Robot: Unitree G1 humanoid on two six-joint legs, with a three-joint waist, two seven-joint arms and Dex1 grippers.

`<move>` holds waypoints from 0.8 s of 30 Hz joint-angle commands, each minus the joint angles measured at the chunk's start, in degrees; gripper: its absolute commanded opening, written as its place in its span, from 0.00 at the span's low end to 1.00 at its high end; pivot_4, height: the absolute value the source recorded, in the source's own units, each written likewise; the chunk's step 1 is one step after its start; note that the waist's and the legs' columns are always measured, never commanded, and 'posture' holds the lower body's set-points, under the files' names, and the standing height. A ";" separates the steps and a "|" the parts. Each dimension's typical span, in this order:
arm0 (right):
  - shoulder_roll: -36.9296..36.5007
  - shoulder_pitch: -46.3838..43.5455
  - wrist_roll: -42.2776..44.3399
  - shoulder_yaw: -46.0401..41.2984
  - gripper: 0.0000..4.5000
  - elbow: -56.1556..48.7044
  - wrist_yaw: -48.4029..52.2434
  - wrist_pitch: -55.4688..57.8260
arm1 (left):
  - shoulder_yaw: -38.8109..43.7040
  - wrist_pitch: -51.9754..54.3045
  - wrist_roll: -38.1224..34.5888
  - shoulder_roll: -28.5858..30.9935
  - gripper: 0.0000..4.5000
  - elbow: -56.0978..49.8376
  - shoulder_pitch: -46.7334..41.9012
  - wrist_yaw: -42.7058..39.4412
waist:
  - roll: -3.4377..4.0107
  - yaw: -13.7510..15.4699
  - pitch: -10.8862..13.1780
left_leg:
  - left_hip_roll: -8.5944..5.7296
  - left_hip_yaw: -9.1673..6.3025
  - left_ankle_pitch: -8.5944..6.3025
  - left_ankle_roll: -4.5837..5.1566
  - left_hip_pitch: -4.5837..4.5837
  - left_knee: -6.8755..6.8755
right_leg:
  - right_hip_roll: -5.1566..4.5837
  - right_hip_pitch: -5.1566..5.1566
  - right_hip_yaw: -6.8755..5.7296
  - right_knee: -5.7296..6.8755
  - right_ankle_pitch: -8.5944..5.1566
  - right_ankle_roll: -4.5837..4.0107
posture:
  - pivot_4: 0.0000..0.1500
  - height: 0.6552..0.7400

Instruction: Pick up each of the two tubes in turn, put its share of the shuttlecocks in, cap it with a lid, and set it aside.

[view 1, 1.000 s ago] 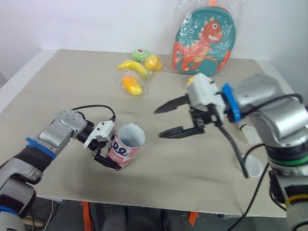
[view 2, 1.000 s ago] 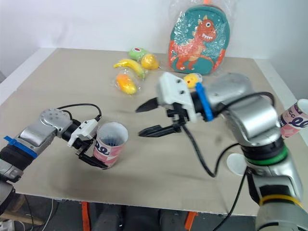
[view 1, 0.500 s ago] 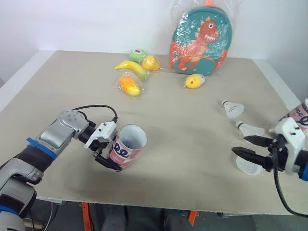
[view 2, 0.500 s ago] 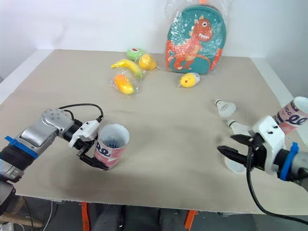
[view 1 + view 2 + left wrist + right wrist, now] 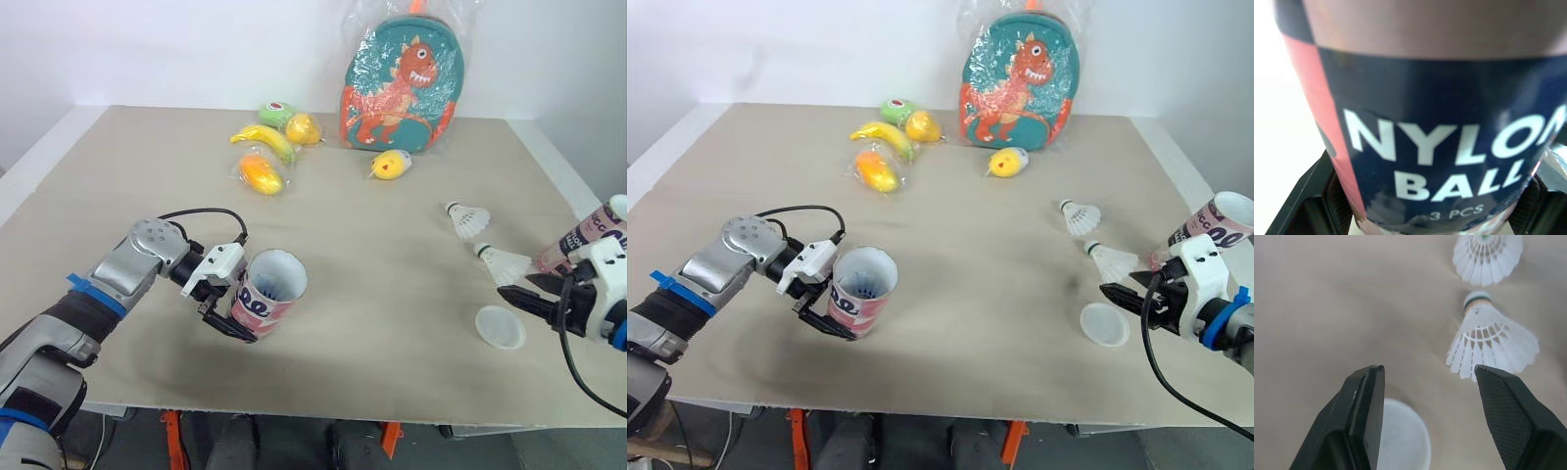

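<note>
L hand (image 5: 235, 305) pinches the tube (image 5: 269, 294) low on its body; the tube is tilted, open mouth up, front-left on the worktop (image 5: 372, 255). L wrist cam adds what the head cams can't: label reads NYLON BALL, 3 PCS. R hand (image 5: 516, 288) is spread, low by the right edge. R wrist cam shows me the lid (image 5: 1400, 438) and near shuttlecock (image 5: 1493, 345) just past its fingers, w/ the far shuttlecock (image 5: 1488, 252) beyond. Second tube (image 5: 588, 235) sits at that edge just behind the R hand. Wide bare worktop between my hands.
</note>
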 commanded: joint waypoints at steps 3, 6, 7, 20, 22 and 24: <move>-0.26 -3.88 0.32 2.73 0.71 2.44 -0.77 -1.84 | 1.69 -0.07 0.01 -0.01 0.81 -0.78 -0.82 0.07 | 0.00 -0.01 0.00 | 0.00 -0.03 -0.02 0.02 0.01 -0.09 | 0.01 -0.01 -0.02 0.00 -0.07 -0.06 | 1.00 1.00; -0.14 -6.28 -0.26 4.91 0.71 5.21 -1.54 -2.79 | 1.94 0.20 0.11 -0.15 0.81 -1.05 -0.72 0.07 | 0.00 0.01 0.00 | 0.00 -0.04 -0.02 0.02 0.01 -0.11 | 0.01 -0.03 -0.02 0.00 -0.08 -0.06 | 1.00 1.00; -0.09 -7.16 -0.43 5.62 0.71 6.29 -1.87 -3.03 | 2.02 0.27 0.13 -0.20 0.81 -1.13 -0.70 0.07 | 0.00 -0.01 0.00 | -0.01 -0.03 -0.02 0.02 0.01 -0.11 | 0.01 -0.02 -0.02 0.00 -0.09 -0.04 | 1.00 1.00; 2.10 -14.42 -3.73 11.40 0.54 16.93 -6.03 -7.52 | 3.16 1.18 0.24 -0.04 0.81 -2.03 -0.09 0.07 | 0.01 -0.02 0.00 | 0.00 -0.02 -0.01 0.01 0.01 -0.05 | 0.01 -0.02 -0.02 0.00 -0.04 0.02 | 1.00 1.00; 2.17 -15.33 -4.70 12.01 0.32 18.43 -6.84 -8.16 | 3.26 0.96 0.27 -0.03 0.81 -1.83 -0.03 0.07 | 0.02 -0.04 0.00 | 0.00 -0.01 -0.01 0.01 0.02 -0.05 | 0.01 -0.02 -0.01 0.00 -0.01 0.01 | 1.00 1.00; 1.57 -14.92 -5.44 12.77 0.10 18.50 -6.38 -9.04 | 3.25 0.79 0.44 -0.01 0.81 -1.65 0.03 0.07 | 0.02 -0.03 0.00 | 0.00 -0.02 -0.01 0.01 0.01 -0.05 | 0.02 -0.03 -0.01 0.00 -0.01 0.01 | 1.00 1.00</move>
